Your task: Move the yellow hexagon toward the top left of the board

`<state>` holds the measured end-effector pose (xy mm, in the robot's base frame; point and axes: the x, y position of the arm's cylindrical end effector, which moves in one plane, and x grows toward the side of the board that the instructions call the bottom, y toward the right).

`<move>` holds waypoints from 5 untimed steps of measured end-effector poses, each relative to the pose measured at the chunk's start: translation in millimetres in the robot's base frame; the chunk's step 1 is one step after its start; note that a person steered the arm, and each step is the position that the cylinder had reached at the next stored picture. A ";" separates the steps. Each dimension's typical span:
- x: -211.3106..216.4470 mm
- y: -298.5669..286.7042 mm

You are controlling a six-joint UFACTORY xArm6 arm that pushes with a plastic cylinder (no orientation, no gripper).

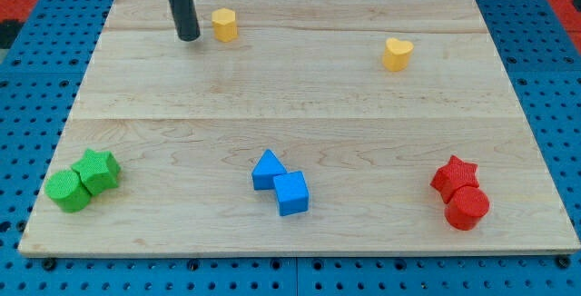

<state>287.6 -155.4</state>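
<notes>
The yellow hexagon (224,24) stands near the view's top, left of centre, on the wooden board (300,105). My tip (189,36) is just to the hexagon's left, a small gap apart, not touching it. The dark rod comes down from the view's top edge. A yellow heart (397,54) lies at the upper right.
A green cylinder (68,191) and a green star (98,170) touch at the lower left. A blue triangle (267,169) and a blue cube (291,192) touch at the bottom centre. A red star (454,176) and a red cylinder (467,208) touch at the lower right.
</notes>
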 end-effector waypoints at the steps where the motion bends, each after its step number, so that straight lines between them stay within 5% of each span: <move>1: 9.7 20.6; 2: 32.1 62.7; 3: 6.7 95.2; 5: -33.3 -7.3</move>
<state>254.2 -162.7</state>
